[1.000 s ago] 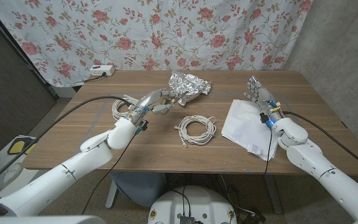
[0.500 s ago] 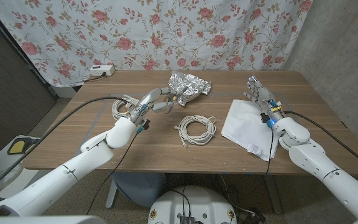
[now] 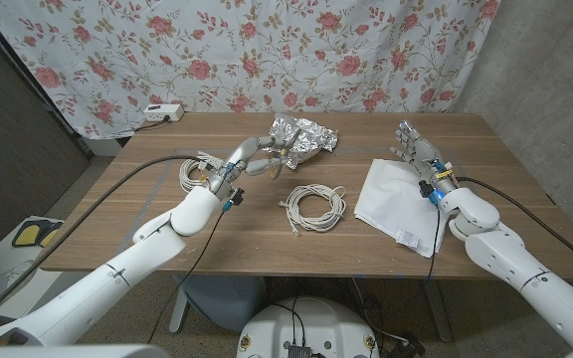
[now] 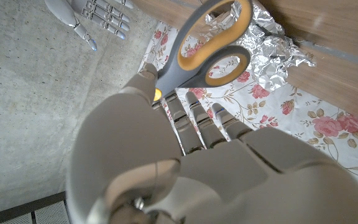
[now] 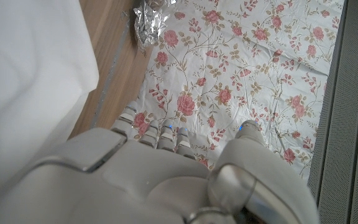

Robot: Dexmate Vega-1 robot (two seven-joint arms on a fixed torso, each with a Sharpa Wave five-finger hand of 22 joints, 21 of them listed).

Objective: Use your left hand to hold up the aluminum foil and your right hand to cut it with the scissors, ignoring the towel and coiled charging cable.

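Fingers, left: our left hand [image 3: 250, 159] reaches over the worktop [image 3: 167, 224] with its fingers [image 4: 199, 118] closed on the scissors [image 4: 213, 46], holding them above the table.
Fingers, right: our right hand [image 3: 415, 150] stands with fingers [image 3: 404, 134] spread and released, holding nothing, above the far edge of the white towel [image 3: 394, 197].
Scissors: grey-and-orange handles stick out just past our left fingertips, over the foil.
Aluminum foil: the crumpled aluminum foil [image 3: 303, 136] rests on the worktop just beyond our left fingers, well apart from our right ones.
Cable: the coiled charging cable [image 3: 314, 206] lies between our two hands, nearer us than the foil.
Backdrop: a floral curtain [image 3: 267, 50] hangs beyond.
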